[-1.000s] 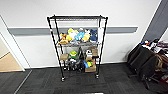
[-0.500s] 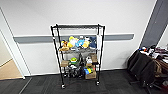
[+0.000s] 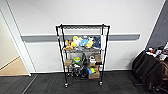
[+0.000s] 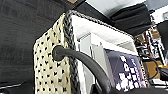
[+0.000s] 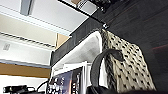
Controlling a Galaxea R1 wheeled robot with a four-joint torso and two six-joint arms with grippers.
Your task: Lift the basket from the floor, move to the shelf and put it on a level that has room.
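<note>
The cream woven basket (image 4: 50, 67) with its dark rim fills the left wrist view, and its other end (image 5: 125, 60) fills the right wrist view. One dark loop handle (image 4: 82, 60) runs up into my left gripper (image 4: 100, 89). The other handle (image 5: 100, 62) runs into my right gripper (image 5: 98, 90). White boxes and a dark printed pack lie inside. The black wire shelf (image 3: 82, 53) stands ahead against the white wall on the dark carpet floor (image 3: 120, 85). Its top level (image 3: 82, 26) is a bare wire grid.
Plush toys (image 3: 80, 42) fill the tier under the top one; cardboard boxes (image 3: 94, 75) and small items sit on the lower tiers. A black-draped table (image 3: 152, 67) with clutter stands at the right. Light wooden flooring (image 3: 12, 68) shows through an opening at the left.
The whole head view has shifted as the camera moved: the shelf now sits lower and slightly further right in the picture. Nothing on the shelf has moved.
</note>
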